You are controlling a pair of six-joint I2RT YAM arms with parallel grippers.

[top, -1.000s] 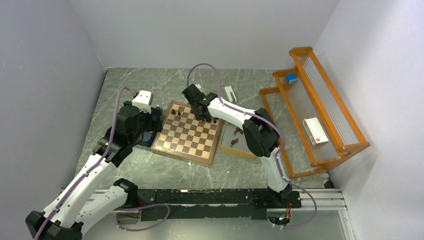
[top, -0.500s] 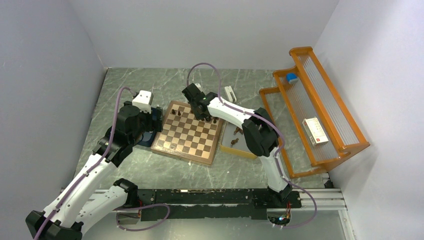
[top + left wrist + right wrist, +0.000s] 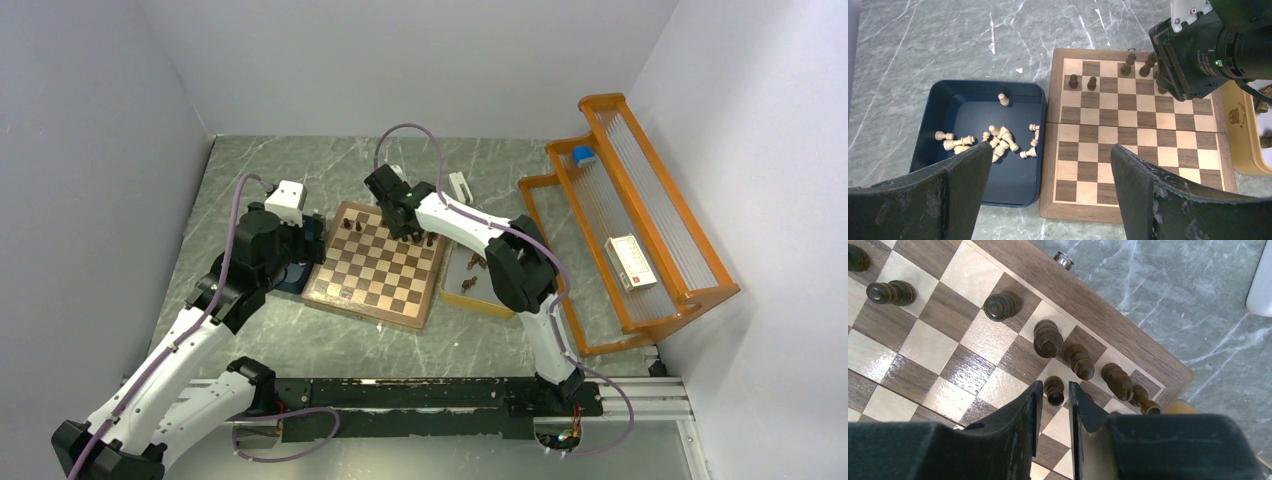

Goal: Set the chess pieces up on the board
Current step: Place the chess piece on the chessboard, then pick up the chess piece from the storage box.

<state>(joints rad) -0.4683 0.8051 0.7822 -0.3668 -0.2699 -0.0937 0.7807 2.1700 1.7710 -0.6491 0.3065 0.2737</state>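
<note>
Right gripper (image 3: 1055, 387): black fingers (image 3: 1018, 425) close on either side of one tiny dark brown wooden pawn (image 3: 1054, 394); whether they press it, I cannot tell.
Left gripper (image 3: 1049, 146): jaws wide apart, empty, above the dark blue plastic tray (image 3: 973, 112).
Board (image 3: 1138, 150): square wooden chessboard, tan and brown chequers, flat on the grey marbled table (image 3: 923, 40).
Chessmen (image 3: 1048, 338): dark brown wooden pieces upright along the far rows.
Pawn: stands one row in from the far edge, near the right corner.
Handling: probably light, stiff, smooth, easily toppled; pinch below the head, lift straight.
</note>
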